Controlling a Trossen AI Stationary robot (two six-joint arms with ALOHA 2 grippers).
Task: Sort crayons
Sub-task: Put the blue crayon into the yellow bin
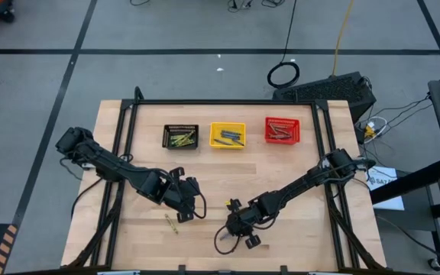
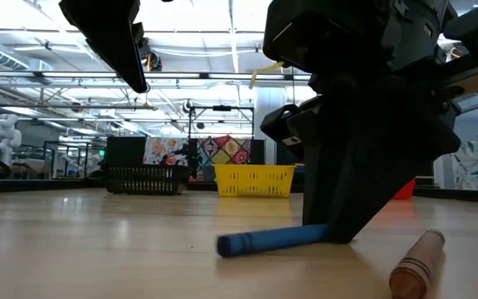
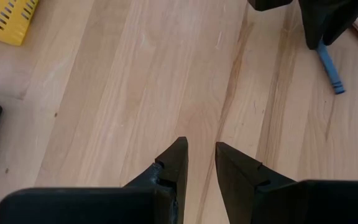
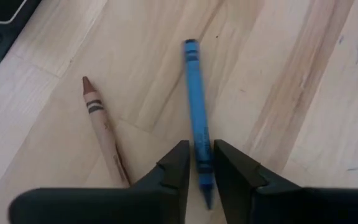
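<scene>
- Right claw (image 4: 197, 163) at near edge of worktop (image 1: 281, 172), fingers narrowed astride blue crayon's (image 4: 195, 106) near end; long axis running away between them.
- Brownish-red crayon (image 4: 101, 127) just beside.
- Left claw (image 3: 201, 163) farther left, part open, empty.
- Yellow basket (image 1: 228, 135) far.

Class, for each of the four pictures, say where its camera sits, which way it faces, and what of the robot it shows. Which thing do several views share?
High view: overhead, looking straight down; both arms, the table, three baskets.
Low view: table height, looking level across; the right tool at the blue crayon.
Left wrist view: on the left arm, looking down past the empty left tool.
Right wrist view: on the right arm; its tool straddles the blue crayon, brownish crayon beside.
Shared: the blue crayon, in low and both wrist views.
</scene>
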